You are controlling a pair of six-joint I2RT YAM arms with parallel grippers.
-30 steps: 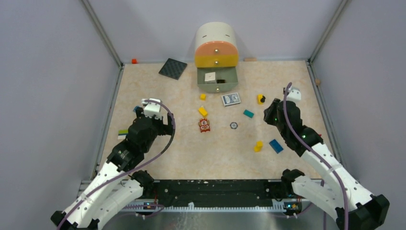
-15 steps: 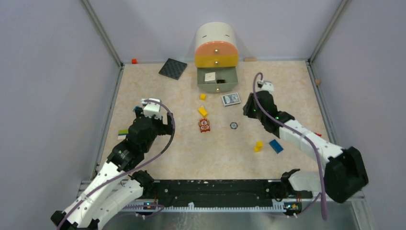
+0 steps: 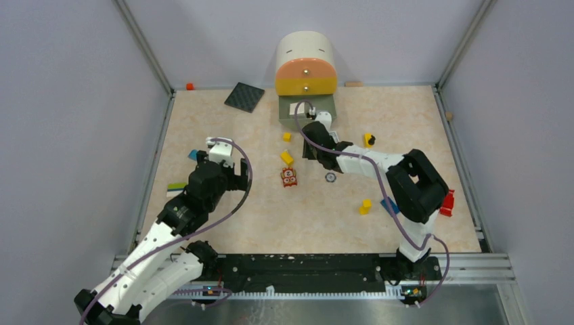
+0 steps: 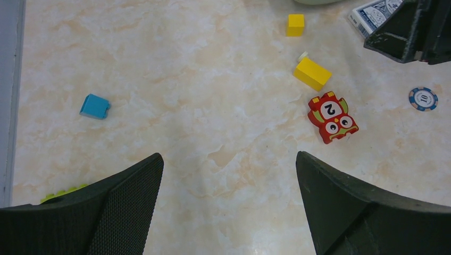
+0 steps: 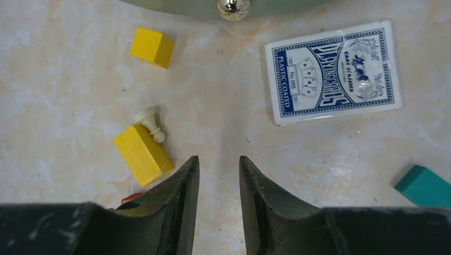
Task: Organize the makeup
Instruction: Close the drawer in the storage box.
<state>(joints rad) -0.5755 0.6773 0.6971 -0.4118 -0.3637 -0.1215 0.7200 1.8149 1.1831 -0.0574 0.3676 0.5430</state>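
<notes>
Left gripper: fingers spread wide, nothing between them. It hangs over bare table on the left side. In its wrist view I see a small blue block off to the left. A red owl block marked with a 2 sits to the right, and a blue-and-white poker chip lies beyond that.

Right gripper: fingers drawn close with only a narrow gap, holding nothing. The arm reaches across to the middle of the table, just in front of the drawer unit, whose green bottom drawer stands pulled out. Below the gripper:
- a yellow block just left of the left finger, with a small cream pawn lying against its top end
- a smaller yellow cube farther up, apart from both
- a blue-backed deck of cards up and to the right, flat on the table, clear of the fingers
- a teal block at the right edge

Makeup: no piece I can pick out; the black square is a checked board. It lies flat near the back edge of the table, left of the drawer unit, turned cornerwise. It is well apart from both grippers.
</notes>
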